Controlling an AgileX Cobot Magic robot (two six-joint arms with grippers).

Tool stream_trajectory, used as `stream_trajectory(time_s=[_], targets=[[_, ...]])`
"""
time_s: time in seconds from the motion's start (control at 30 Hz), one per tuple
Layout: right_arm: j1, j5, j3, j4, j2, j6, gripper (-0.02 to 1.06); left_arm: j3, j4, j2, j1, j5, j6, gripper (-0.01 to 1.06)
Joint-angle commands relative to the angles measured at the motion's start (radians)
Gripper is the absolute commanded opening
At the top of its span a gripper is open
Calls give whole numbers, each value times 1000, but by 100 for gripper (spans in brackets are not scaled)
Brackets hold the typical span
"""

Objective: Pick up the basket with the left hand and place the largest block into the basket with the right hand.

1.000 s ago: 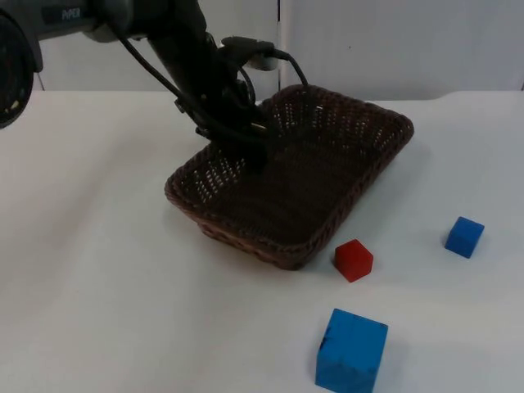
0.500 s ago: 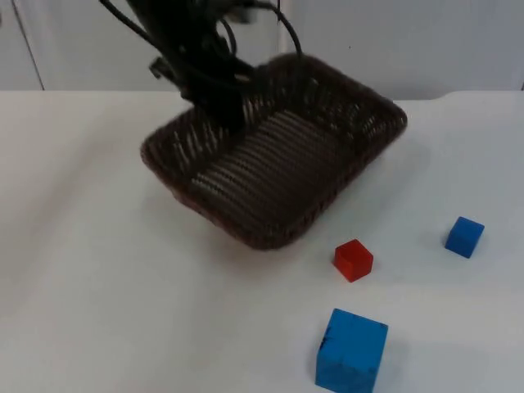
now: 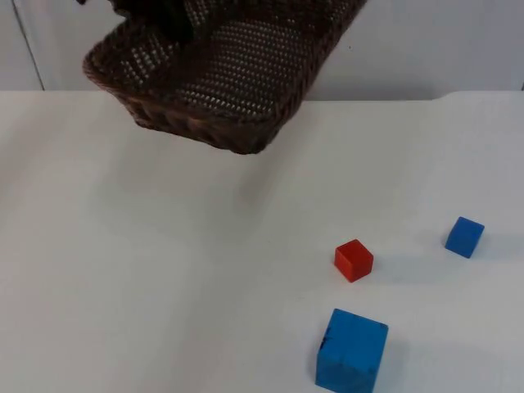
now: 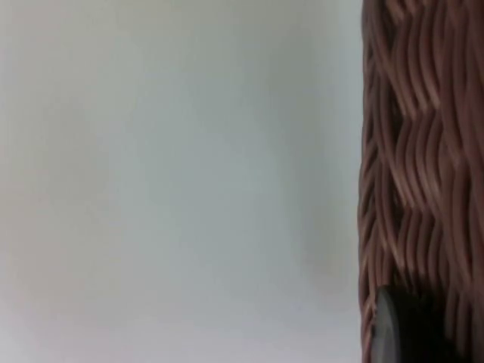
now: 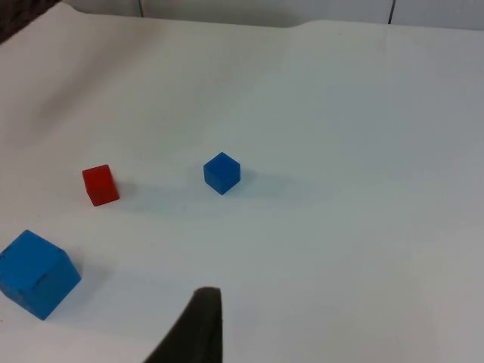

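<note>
The brown wicker basket (image 3: 221,74) hangs tilted in the air over the table's far left, with my left gripper (image 3: 164,16) shut on its far rim. Its weave (image 4: 423,151) runs close beside that gripper in the left wrist view. The largest block, a big blue cube (image 3: 351,350), rests near the table's front edge and appears again in the right wrist view (image 5: 36,272). My right gripper (image 5: 198,329) waits above the table, well away from the cube.
A small red cube (image 3: 354,259) (image 5: 100,184) lies just behind the big blue one. A small blue cube (image 3: 464,237) (image 5: 221,172) sits further right. The grey partition wall (image 3: 409,49) closes off the back of the white table.
The left gripper has lifted the basket off the table, up and to the left. The three cubes have not moved.
</note>
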Motion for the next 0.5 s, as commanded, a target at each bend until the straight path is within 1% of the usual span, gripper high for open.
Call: stream_trajectory(time_s=[0.0, 0.07, 0.1, 0.23, 0.27, 0.4, 0.43, 0.47], targets=[[-6, -8, 1, -4, -4, 0, 105, 45, -30, -58, -3, 4, 3, 0], [-6, -8, 1, -4, -4, 0, 105, 104, -30, -100, -3, 4, 17, 0], [-6, -8, 1, -4, -4, 0, 105, 104, -30, -100, -3, 4, 17, 0], [-6, -8, 1, -4, -4, 0, 105, 207, -28, -170, -3, 4, 28, 0], [-6, -8, 1, -4, -4, 0, 105, 207, -28, -170, -3, 4, 28, 0], [-6, -8, 1, -4, -4, 0, 105, 341, -28, -252, -3, 4, 32, 0], [-6, -8, 1, -4, -4, 0, 105, 341, -28, -252, -3, 4, 32, 0], [-6, -8, 1, -4, -4, 0, 105, 382, -28, -274, -3, -12, 38, 0]])
